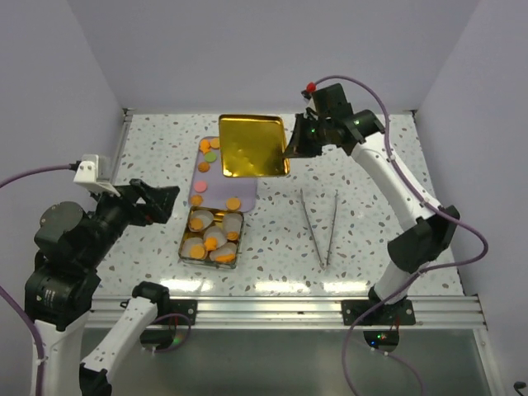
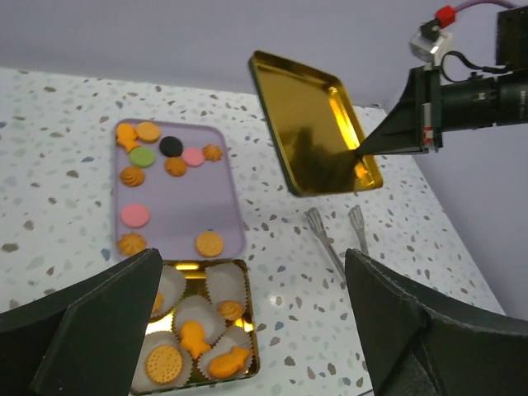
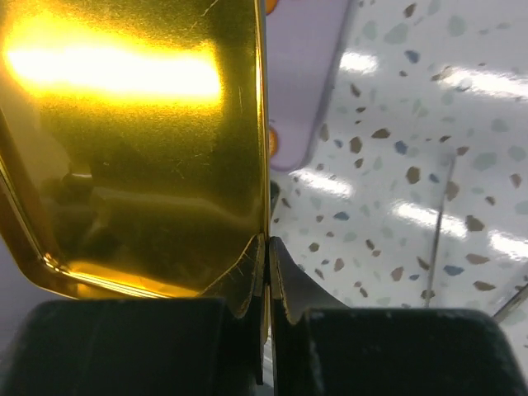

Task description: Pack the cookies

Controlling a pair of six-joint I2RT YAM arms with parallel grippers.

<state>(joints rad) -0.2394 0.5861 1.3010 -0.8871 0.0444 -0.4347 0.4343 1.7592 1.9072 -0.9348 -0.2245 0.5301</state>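
Several cookies (image 1: 206, 153), mostly orange with two pink, a green and a black one, lie on a lavender tray (image 1: 227, 183). More cookies (image 1: 213, 242) sit in white paper cups in an open gold tin (image 1: 185, 250) just in front of the tray; the left wrist view shows them too (image 2: 196, 338). My right gripper (image 1: 290, 149) is shut on the right edge of the gold lid (image 1: 252, 146) and holds it tilted above the tray's far end (image 3: 266, 243). My left gripper (image 1: 167, 200) is open and empty, to the left of the tin and above the table (image 2: 254, 257).
Metal tongs (image 1: 320, 224) lie on the speckled table to the right of the tin, and also show in the left wrist view (image 2: 334, 239). White walls close in the table on three sides. A metal rail (image 1: 289, 307) runs along the near edge.
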